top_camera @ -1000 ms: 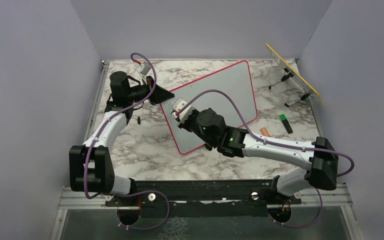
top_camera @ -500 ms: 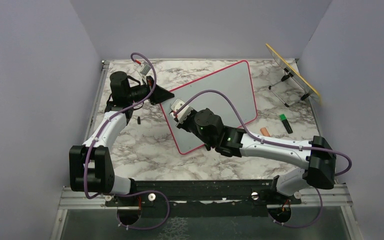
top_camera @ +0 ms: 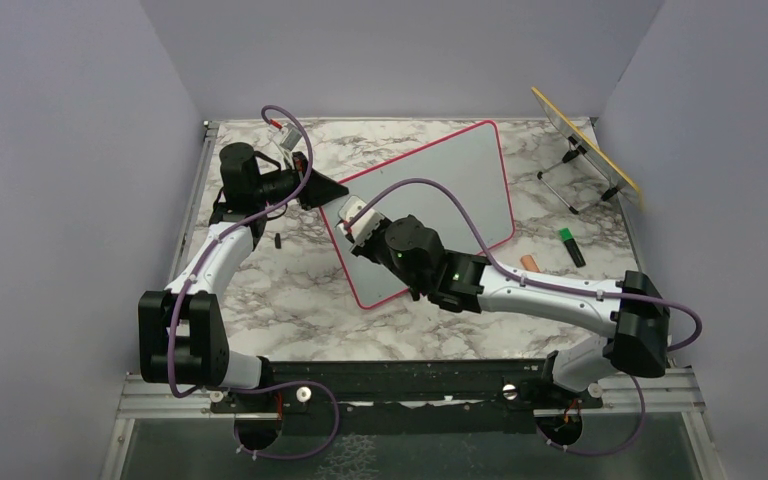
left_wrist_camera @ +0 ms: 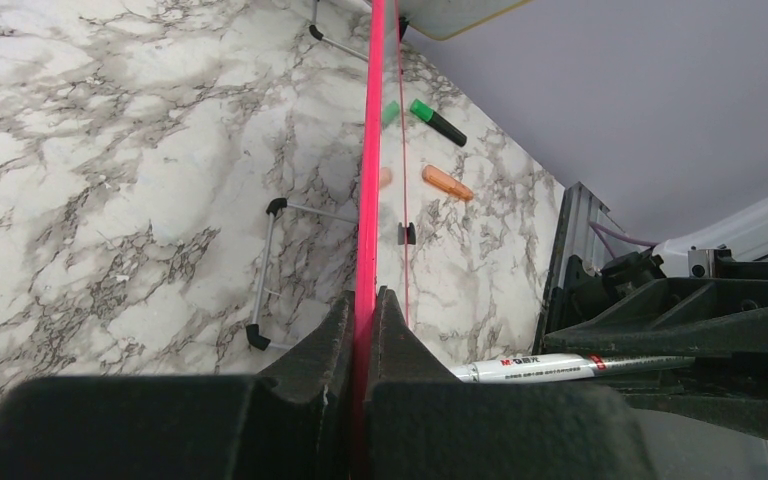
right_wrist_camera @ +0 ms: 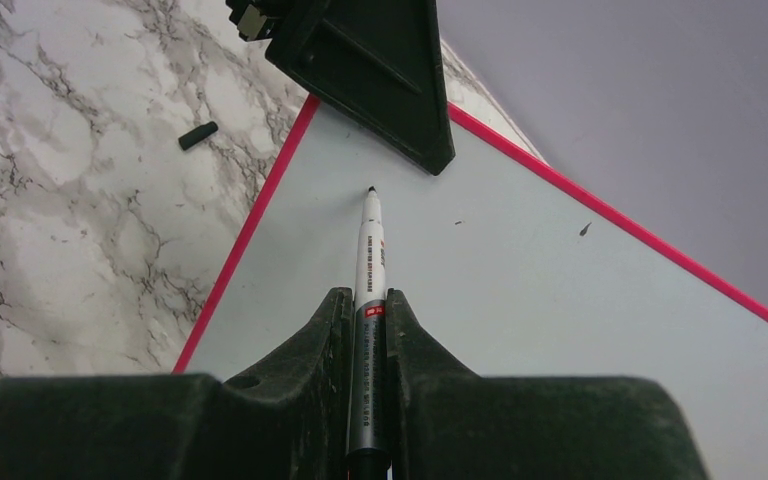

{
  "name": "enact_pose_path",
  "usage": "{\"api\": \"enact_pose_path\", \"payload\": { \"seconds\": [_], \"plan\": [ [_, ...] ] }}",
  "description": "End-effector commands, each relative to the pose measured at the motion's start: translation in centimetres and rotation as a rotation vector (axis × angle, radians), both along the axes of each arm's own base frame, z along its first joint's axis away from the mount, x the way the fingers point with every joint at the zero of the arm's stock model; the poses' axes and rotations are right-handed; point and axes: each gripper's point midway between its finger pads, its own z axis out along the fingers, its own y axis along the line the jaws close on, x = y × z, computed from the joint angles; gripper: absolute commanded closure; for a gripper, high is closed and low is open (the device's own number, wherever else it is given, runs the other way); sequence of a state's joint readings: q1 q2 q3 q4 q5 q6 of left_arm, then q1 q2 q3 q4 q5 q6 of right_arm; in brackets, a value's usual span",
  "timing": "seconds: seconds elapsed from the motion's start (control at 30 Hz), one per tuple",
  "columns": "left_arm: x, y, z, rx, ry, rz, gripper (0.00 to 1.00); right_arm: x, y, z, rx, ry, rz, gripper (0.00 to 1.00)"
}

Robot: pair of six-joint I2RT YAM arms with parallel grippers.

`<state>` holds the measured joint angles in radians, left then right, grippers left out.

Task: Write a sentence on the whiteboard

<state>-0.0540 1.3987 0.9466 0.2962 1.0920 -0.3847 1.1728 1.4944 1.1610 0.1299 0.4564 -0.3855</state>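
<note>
The whiteboard [top_camera: 440, 190], white with a pink-red frame, stands tilted on the marble table. No written words show on its face. My left gripper [top_camera: 338, 190] is shut on the board's upper left edge; in the left wrist view the jaws [left_wrist_camera: 365, 302] pinch the pink frame [left_wrist_camera: 370, 150]. My right gripper [top_camera: 353, 222] is shut on a white and grey marker [right_wrist_camera: 368, 255]. Its black tip points at the board face [right_wrist_camera: 520, 300] near the top left corner, just below the left gripper's finger [right_wrist_camera: 380, 70]. I cannot tell whether the tip touches. The marker also shows in the left wrist view [left_wrist_camera: 550, 368].
A yellow-edged panel on a wire stand [top_camera: 585, 145] stands at the back right. A green-capped marker [top_camera: 570, 246] and an orange cap [top_camera: 529, 263] lie right of the board. A small black cap [top_camera: 277, 240] lies left of it on the marble, and also shows in the right wrist view [right_wrist_camera: 198, 135].
My right arm has shifted slightly left along the board with the marker. The left arm and the board have not moved.
</note>
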Motion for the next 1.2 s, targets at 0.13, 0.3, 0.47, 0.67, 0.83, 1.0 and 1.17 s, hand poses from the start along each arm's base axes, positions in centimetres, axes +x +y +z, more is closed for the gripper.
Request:
{"api": "enact_pose_path", "payload": {
  "seconds": [0.13, 0.3, 0.47, 0.67, 0.83, 1.0, 1.17],
  "plan": [
    [0.2, 0.1, -1.6, 0.03, 0.02, 0.01, 1.0, 0.2, 0.1, -0.5, -0.033, 0.025, -0.033, 0.99],
    [0.2, 0.1, -1.6, 0.03, 0.02, 0.009, 1.0, 0.0, 0.1, -1.0, -0.053, 0.044, -0.031, 0.99],
    [0.3, 0.2, -1.7, 0.031, 0.021, 0.012, 1.0, -0.2, -0.2, -1.6, -0.081, 0.067, -0.029, 0.99],
    [0.3, 0.2, -1.8, 0.031, 0.026, 0.012, 1.0, -0.5, -0.4, -2.2, -0.107, 0.094, -0.025, 0.99],
    [0.4, 0.2, -1.9, 0.032, 0.027, 0.015, 1.0, -0.9, -0.6, -3.1, -0.127, 0.126, -0.017, 0.99],
    [0.5, 0.2, -2.0, 0.032, 0.03, 0.013, 1.0, -1.3, -0.9, -3.8, -0.144, 0.154, -0.012, 0.99],
    [0.5, 0.1, -2.1, 0.031, 0.034, 0.011, 1.0, -1.7, -1.1, -4.4, -0.159, 0.178, -0.011, 0.99]
  ]
}}
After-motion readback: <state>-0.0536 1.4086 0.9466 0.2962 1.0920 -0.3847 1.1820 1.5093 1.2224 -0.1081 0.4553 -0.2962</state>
